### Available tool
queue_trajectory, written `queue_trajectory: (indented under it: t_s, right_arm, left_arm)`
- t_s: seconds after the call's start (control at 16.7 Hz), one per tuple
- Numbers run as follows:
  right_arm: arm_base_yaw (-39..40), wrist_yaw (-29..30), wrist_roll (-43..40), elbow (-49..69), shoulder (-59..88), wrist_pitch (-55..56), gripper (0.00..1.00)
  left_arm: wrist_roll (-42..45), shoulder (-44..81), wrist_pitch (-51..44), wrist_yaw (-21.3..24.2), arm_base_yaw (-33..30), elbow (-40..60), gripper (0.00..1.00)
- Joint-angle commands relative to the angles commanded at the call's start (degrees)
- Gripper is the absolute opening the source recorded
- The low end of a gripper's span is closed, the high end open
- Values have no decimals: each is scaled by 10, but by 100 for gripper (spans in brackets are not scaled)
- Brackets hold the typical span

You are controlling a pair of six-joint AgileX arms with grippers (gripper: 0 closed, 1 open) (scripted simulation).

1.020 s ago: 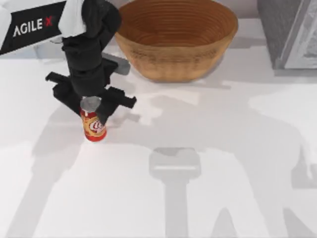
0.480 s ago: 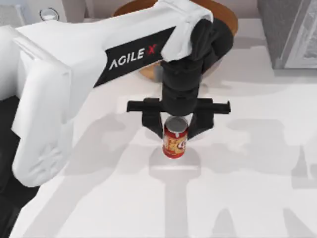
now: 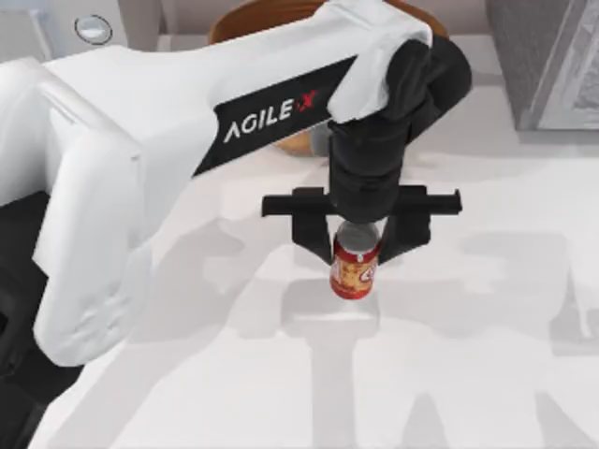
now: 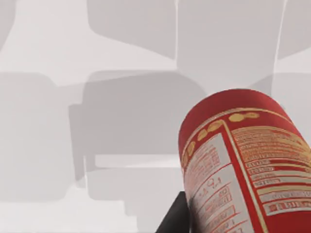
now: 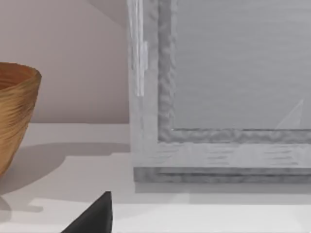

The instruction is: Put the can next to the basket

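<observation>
My left gripper (image 3: 357, 251) is shut on the can (image 3: 355, 271), a small red can with a yellow-orange label and a silver top. It holds the can upright by its upper part over the middle of the table, just in front of the basket. The left wrist view shows the can (image 4: 245, 165) close up, above its shadow on the white tabletop. The woven tan basket (image 3: 253, 17) stands at the back middle, mostly hidden behind my left arm. Its side also shows in the right wrist view, where the basket (image 5: 14, 109) sits beside a dark fingertip (image 5: 92, 216) of my right gripper.
A grey framed block (image 3: 547, 65) stands at the table's back right corner, right of the basket, and looms large as the block (image 5: 218, 97) in the right wrist view. A small round object (image 3: 94, 28) sits at the back left. My left arm's white body covers the table's left side.
My left gripper has carried the can from the table's left side rightward to the middle, ending in front of the basket. The arm now reaches across and hides most of the basket.
</observation>
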Motion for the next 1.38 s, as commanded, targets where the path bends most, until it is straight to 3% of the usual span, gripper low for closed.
queue_trajectory:
  t_s: [0.48, 1.26, 1.38]
  right_arm:
    - [0, 0, 0, 0, 0, 0, 100]
    - [0, 0, 0, 0, 0, 0, 100]
    - [0, 0, 0, 0, 0, 0, 100]
  left_arm:
    - [-1, 3, 17, 0, -2, -14, 0]
    - [-1, 3, 17, 0, -2, -14, 98]
    - [-1, 3, 17, 0, -2, -14, 100]
